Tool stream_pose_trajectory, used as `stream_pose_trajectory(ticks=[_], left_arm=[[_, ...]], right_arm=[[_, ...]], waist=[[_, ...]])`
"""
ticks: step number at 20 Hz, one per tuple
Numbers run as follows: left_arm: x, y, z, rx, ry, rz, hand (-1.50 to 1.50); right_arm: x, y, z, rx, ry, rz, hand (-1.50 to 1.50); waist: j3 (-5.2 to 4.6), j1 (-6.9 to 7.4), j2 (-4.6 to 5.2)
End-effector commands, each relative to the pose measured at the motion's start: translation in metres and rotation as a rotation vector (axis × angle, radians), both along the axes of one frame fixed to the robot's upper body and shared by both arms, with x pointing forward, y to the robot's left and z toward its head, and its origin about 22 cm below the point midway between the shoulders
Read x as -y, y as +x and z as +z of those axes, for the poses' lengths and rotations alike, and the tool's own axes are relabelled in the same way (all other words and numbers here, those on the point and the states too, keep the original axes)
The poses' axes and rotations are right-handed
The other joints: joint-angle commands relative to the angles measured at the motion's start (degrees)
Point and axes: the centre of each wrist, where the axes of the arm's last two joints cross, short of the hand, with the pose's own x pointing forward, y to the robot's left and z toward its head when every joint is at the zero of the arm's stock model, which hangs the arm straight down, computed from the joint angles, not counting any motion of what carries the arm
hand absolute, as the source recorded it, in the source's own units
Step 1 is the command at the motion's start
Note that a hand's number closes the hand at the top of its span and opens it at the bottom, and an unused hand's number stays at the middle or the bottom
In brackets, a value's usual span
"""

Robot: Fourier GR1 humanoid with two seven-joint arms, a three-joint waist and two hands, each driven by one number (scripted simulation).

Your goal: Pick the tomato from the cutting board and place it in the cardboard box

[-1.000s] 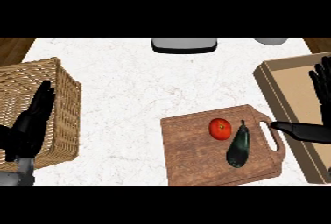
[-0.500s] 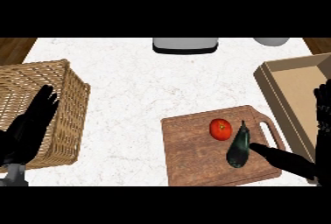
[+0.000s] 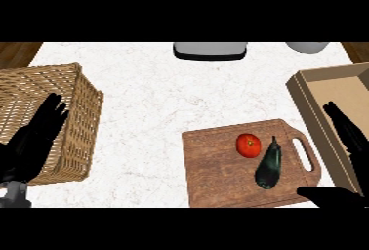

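A red tomato point(image 3: 249, 145) lies on the wooden cutting board point(image 3: 220, 168) at the lower right, with a dark green eggplant point(image 3: 268, 163) just to its right. The cardboard box point(image 3: 331, 100) stands at the right edge, beyond the board's handle. My right hand point(image 3: 349, 141) is open at the right edge, fingers straight over the box's near wall, thumb over the board's lower right corner, apart from the tomato. My left hand point(image 3: 32, 144) is open at the left edge, fingers up, over the wicker basket.
A wicker basket point(image 3: 72, 97) takes up the left side of the white marble counter. A grey appliance point(image 3: 209, 50) and a pale bowl point(image 3: 308, 47) sit at the far edge. Bare counter lies between basket and board.
My right hand has drawn down and back toward the lower right corner; its thumb slid from the board's handle to the board's corner. The left hand drifted slightly lower. Tomato and eggplant have not moved.
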Motion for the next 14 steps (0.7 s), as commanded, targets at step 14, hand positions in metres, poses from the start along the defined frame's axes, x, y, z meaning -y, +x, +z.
stream_pose_trajectory(ticks=[14], left_arm=[[0.005, 0.013, 0.01, 0.009, -0.008, 0.013, 0.0]], right_arm=[[-0.101, 0.055, 0.046, -0.515, -0.17, -0.085, -1.5]], waist=[[0.4, -0.19, 0.1]])
